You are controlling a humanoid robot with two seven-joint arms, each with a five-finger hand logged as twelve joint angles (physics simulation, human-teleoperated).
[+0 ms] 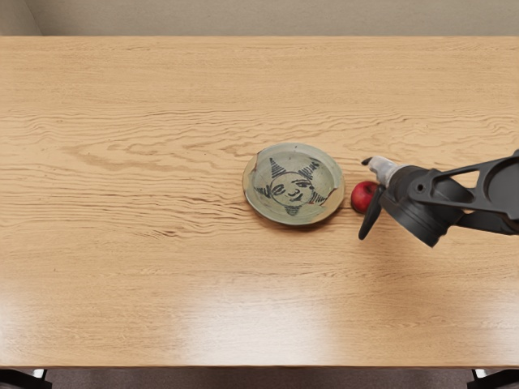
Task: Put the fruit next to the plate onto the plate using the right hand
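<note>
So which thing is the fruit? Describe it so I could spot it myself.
On the wooden table, find the greenish plate with a face painted on it, right of the middle. Just off the plate's right edge lies the fruit, with the robot's right hand close beside it. It is small, round and red, the only bright thing there.

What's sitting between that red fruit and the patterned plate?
Nothing. In the head view only a narrow strip of bare wooden table separates the red fruit from the plate.
</note>
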